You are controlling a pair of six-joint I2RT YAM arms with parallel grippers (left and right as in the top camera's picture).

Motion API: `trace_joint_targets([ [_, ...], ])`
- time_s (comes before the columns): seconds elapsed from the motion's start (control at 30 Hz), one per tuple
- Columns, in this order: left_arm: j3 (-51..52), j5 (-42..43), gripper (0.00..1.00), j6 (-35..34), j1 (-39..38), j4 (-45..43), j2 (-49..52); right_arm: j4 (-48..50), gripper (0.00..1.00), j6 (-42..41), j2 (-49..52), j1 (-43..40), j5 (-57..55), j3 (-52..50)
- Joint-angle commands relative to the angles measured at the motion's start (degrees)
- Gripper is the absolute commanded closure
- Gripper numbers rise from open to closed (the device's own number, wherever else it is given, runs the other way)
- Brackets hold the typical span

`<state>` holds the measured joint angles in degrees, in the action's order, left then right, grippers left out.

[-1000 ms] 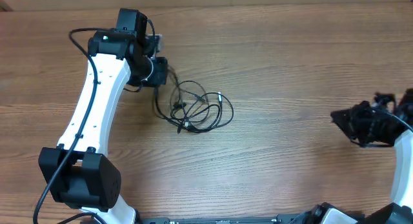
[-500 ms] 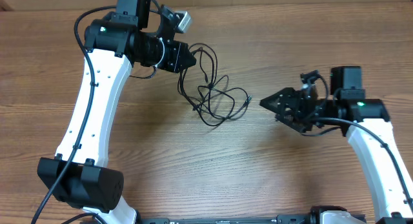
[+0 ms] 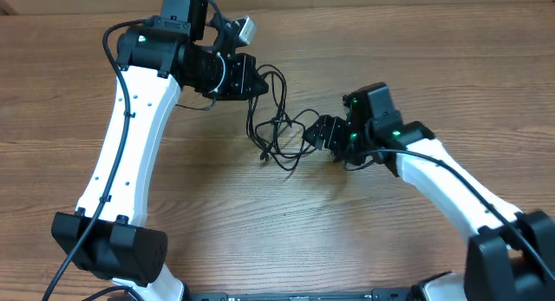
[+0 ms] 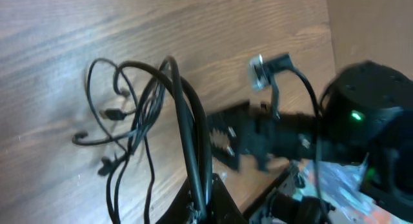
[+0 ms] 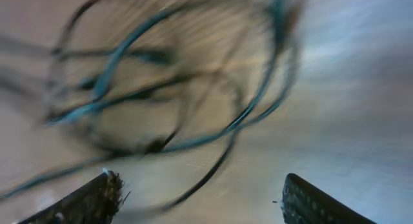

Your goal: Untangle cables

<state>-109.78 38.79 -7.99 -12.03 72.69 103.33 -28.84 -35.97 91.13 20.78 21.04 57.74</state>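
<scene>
Separation step: left gripper clamps the cables; right gripper, jaws wide, just beside them; next, it should close on one loop.

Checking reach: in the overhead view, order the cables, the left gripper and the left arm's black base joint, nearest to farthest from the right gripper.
1. cables, just in front of the open right gripper.
2. left gripper, farther up the table, shut on the cables.
3. black base joint, at the near edge, left side.
</scene>
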Motion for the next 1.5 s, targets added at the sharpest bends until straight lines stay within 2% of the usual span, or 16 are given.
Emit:
trace_joint_targets([
  [0.0, -1.3, 0.2, 0.96, 0.3, -0.6, 2.1, -0.3, 3.8, 0.24, 9.6, 4.2, 0.2, -11.3, 0.4],
  [0.27, -1.3, 0.2, 0.96, 1.0, -1.2, 4.1, -0.3, 10.1, 0.28, 13.6, 10.7, 0.2, -5.0, 0.4],
  [0.47, -1.3, 0.9, 0.96, 0.9, -1.2, 3.8, -0.3, 15.8, 0.27, 15.5, 11.2, 0.3, 2.2, 0.4],
  [0.6, -1.3, 0.9, 0.96, 0.9, -1.9, 3.4, -0.3, 20.3, 0.27, 14.8, 11.2, 2.3, 2.5, 0.4],
  [0.77, -1.3, 0.9, 0.96, 0.5, -2.4, 3.1, -0.3, 26.3, 0.28, 4.6, 11.4, 3.6, 1.6, 0.4],
  [0.87, -1.3, 0.9, 0.96, 0.5, -2.4, 2.9, -0.3, 26.9, 0.28, -5.0, 11.5, 3.6, 2.4, 0.4],
  [1.0, -1.3, 0.9, 0.96, -2.3, -2.4, 1.2, -0.3, 25.9, 0.28, -12.3, 11.5, 4.1, 3.0, 0.4],
  [1.27, -1.3, 5.3, 0.96, -2.6, -4.5, 0.3, -0.3, 26.3, 0.27, -18.1, 12.2, 5.3, -7.0, 0.4],
  [1.37, -1.4, 13.5, 0.96, 0.9, -4.6, -0.1, -0.3, 26.9, 0.27, -18.1, 13.0, 5.3, -9.7, 0.4],
  [1.47, -2.1, 21.2, 0.96, 1.6, -4.0, -0.5, -0.5, 26.9, 0.27, -18.0, 13.5, 5.2, -11.0, 0.4],
])
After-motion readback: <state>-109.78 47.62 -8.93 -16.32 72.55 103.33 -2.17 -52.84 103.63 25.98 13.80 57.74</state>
